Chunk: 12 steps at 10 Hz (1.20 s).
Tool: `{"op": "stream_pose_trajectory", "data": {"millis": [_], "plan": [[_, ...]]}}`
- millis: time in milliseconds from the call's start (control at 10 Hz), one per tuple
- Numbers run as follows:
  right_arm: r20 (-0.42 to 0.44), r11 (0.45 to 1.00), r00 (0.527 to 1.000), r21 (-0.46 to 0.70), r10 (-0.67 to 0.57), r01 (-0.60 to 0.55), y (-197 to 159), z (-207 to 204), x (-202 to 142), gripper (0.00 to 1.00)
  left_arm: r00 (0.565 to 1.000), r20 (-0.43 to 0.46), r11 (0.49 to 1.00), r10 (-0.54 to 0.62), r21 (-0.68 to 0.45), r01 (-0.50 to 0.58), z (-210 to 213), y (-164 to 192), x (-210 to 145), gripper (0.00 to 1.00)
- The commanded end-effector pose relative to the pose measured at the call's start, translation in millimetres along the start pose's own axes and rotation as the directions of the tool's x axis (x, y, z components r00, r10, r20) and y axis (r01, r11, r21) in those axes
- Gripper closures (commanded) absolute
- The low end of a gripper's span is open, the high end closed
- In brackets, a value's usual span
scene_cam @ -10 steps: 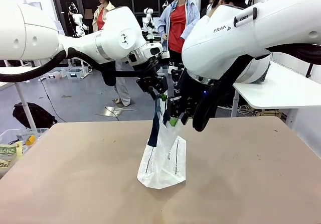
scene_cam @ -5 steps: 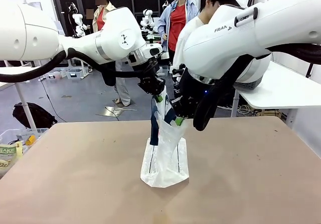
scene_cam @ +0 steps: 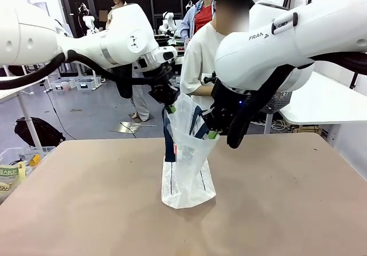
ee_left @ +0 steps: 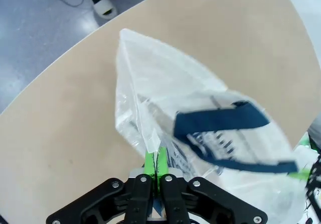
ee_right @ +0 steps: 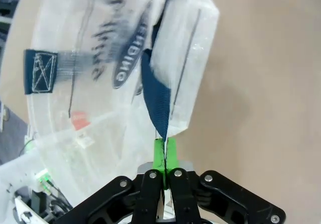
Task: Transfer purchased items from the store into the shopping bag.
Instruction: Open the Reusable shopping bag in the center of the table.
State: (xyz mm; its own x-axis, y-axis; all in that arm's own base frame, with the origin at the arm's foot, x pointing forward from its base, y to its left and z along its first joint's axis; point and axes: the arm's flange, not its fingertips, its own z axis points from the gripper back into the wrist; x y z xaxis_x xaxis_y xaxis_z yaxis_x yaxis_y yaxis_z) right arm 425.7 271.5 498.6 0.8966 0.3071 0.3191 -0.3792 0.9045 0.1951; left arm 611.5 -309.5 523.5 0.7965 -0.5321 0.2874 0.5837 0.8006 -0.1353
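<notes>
Currently: left gripper [scene_cam: 170,108], pads [ee_left: 150,162] clenched on a fold of the shopping bag [scene_cam: 186,175] at its rim, the translucent plastic running straight out from between them. The bag hangs between and below the two claws, mouth pulled apart and base on the tan table [scene_cam: 86,204]; red tag [scene_cam: 175,151] just below the left claw, navy handle [ee_left: 225,121] looped across the opening beyond it, a person in a white shirt [scene_cam: 198,55] behind both claws. Right gripper [scene_cam: 212,133], likewise clenched, pinching the other navy strap [ee_right: 158,98] at the bag's rim.
</notes>
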Motion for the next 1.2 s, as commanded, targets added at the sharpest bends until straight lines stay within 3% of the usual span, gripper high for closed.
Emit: {"op": "stream_pose_trajectory", "data": {"millis": [0,400,600,1100], "plan": [[0.005,0.995,0.997,-0.059,-0.077,0.078,-4,9,-4,1.0,0.996,-0.076,0.997,0.045,0.071,-0.04,11,18,-41,1.0],[0.023,0.971,0.98,-0.128,-0.199,0.201,-39,25,-10,1.0,0.981,-0.074,0.973,0.177,0.161,-0.163,45,78,-112,1.0],[0.013,0.969,0.98,-0.147,-0.199,0.198,-40,24,-11,1.0,0.977,-0.068,0.97,0.202,0.154,-0.189,54,89,-132,1.0],[-0.062,0.981,0.994,-0.182,-0.085,0.072,13,2,-13,1.0,0.992,-0.127,0.998,0.008,0.068,0.001,39,58,-97,1.0]]}}
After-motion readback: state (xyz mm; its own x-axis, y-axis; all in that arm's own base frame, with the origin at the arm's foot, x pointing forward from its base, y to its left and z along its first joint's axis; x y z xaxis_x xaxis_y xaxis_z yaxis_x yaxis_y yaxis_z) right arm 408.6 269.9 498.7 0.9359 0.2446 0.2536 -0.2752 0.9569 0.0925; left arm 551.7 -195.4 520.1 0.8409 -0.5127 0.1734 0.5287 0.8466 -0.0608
